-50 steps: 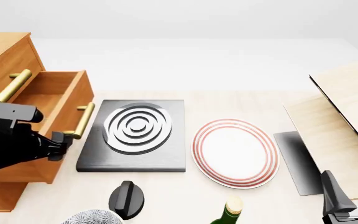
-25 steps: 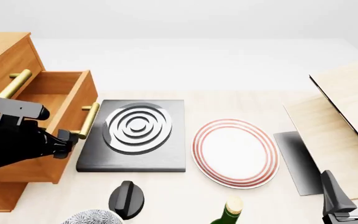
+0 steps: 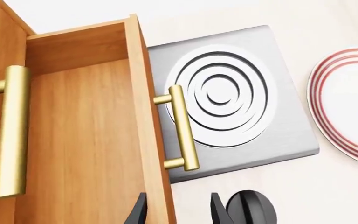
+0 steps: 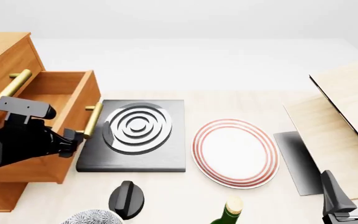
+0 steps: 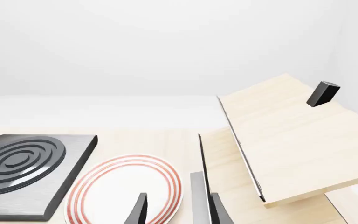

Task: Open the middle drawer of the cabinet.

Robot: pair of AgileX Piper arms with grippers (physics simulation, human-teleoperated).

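One cabinet [image 4: 2,56] stands at the far left of the table [image 4: 241,100]. Two brass handles are visible in the front view; the lowest front cannot be seen. The middle drawer [image 4: 54,100] is pulled out toward the right, its interior exposed, and its front edge overhangs the left edge of the hob.

One left end effector [image 4: 73,138] sits at the lower end of the middle drawer's handle [image 4: 93,120]. In the left wrist view the two fingertips [image 3: 136,212] straddle the drawer front's edge just below the handle [image 3: 184,127], with a moderate gap between them; they are not clamped on the bar. Whether they touch the wood cannot be determined.

To the right of the left end effector lies one dark square hob [image 4: 135,135] with concentric rings. One black knob [image 4: 127,198] and one grey patterned bowl [image 4: 92,217] lie nearer the camera. Open table surface separates the hob from one white plate [image 4: 235,151] with red rings. One green bottle [image 4: 229,213] stands at the bottom edge.

One pale wood board [image 4: 347,100] tilts over a dark sheet [image 4: 294,161], just ahead of the right end effector [image 4: 353,196]. Its fingers are spread wide, holding nothing.
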